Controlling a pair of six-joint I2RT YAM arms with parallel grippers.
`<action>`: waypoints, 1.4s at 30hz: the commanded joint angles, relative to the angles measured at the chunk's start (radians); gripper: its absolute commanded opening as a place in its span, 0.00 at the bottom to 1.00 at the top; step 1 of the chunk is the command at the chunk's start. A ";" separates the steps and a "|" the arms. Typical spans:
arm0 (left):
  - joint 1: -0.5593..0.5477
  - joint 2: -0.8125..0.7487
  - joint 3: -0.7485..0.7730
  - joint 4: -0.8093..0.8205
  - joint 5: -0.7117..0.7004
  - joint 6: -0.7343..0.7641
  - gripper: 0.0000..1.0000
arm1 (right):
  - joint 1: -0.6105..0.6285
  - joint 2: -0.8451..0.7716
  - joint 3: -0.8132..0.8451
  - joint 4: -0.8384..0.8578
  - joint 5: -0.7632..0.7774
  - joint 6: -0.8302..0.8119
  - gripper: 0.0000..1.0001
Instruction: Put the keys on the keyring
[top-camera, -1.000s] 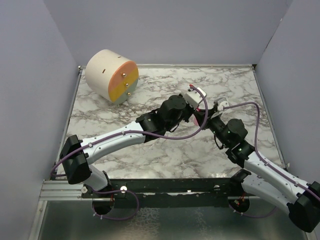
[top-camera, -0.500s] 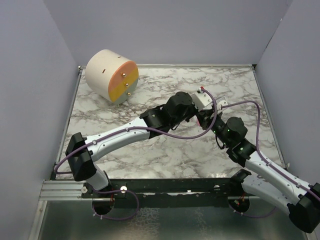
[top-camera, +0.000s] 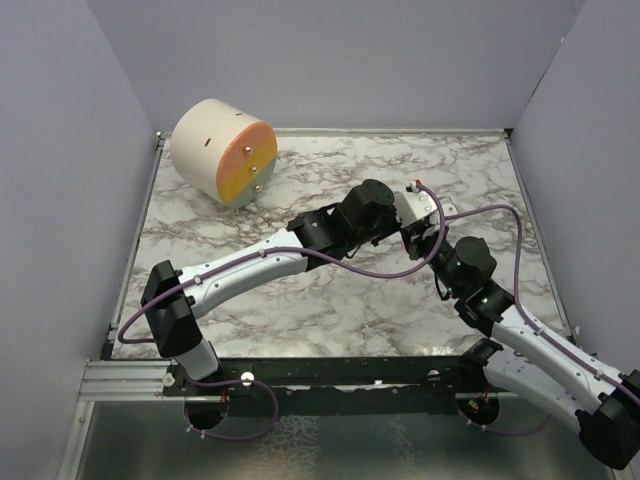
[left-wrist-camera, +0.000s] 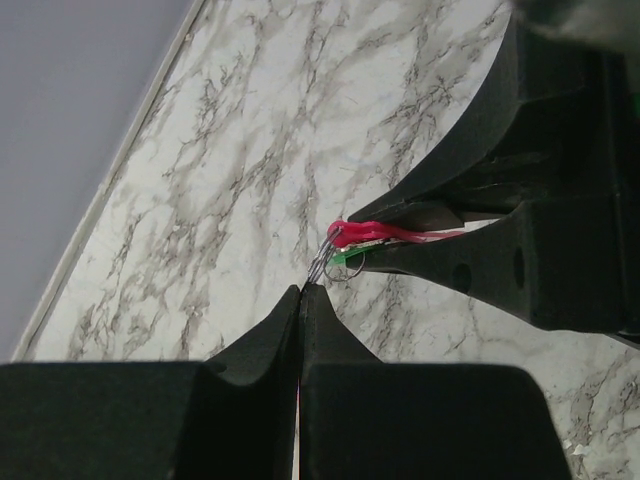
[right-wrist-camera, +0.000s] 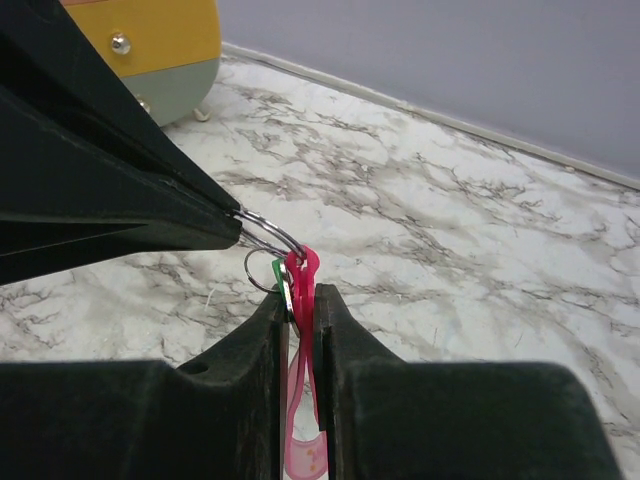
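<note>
While both arms meet in the air over the table, right of its middle, you have the job set up but not visibly finished. Your left gripper has its fingers pressed together on the ring, pinching the wire at their very tips. Your right gripper is clamped on the strip, with the key squeezed flat against it between the same fingers.

A second, smaller loop hangs just beside the key, touching or nearly so. From either wrist view you cannot tell whether the key is already threaded or only lying against the wire. I judge the threading as the part left to do, or at least to confirm.

The ring is thin, bright, springy-looking metal, round and hard to hold. The strip is slim, glossy pink-red, likely soft plastic. The key is tiny, flat and vivid green. The table is smooth grey-veined marble.
</note>
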 joint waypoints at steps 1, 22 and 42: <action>0.006 0.024 0.025 -0.083 0.023 0.012 0.00 | -0.006 -0.032 -0.012 0.090 0.092 -0.035 0.12; 0.069 -0.047 -0.015 0.003 -0.055 0.040 0.00 | -0.006 -0.138 -0.022 0.049 -0.003 0.027 0.42; 0.291 -0.125 -0.047 -0.260 0.728 0.355 0.00 | -0.006 -0.095 0.014 0.053 -0.422 -0.019 0.40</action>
